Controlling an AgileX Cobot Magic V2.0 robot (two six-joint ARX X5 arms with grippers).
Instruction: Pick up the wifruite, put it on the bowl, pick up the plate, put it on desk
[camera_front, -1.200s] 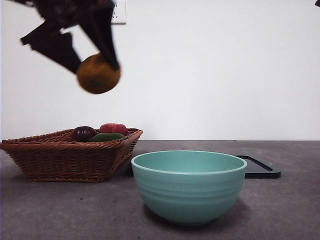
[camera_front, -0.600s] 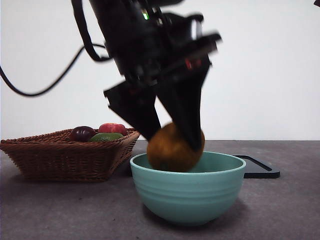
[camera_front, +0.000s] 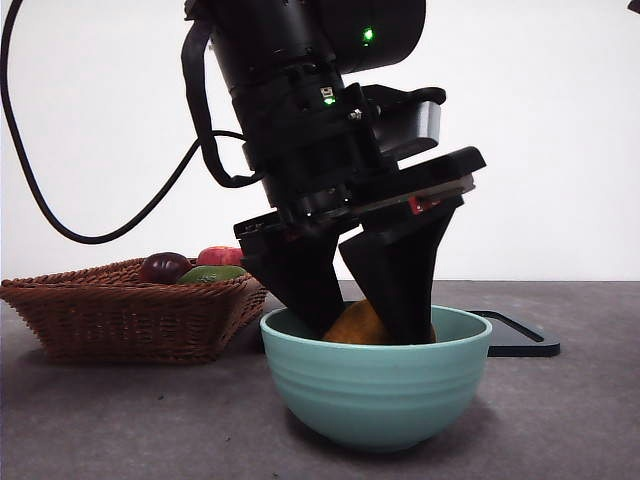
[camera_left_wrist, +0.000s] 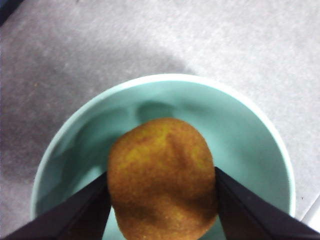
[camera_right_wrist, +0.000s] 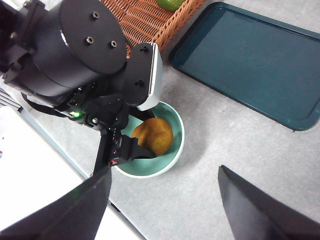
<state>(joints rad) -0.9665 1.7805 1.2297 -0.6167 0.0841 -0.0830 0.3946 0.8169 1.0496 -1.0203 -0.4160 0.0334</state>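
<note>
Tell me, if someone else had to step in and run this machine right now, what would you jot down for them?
Left gripper: opening around the wifruite, lowered inside the bowl.
Right gripper: open, holding nothing, high above the desk.
The dark tray lies flat on the desk beside the wicker basket, untouched.
Done: fruit carried into the bowl.
Left: release it, withdraw, then deal with the plate.
</note>
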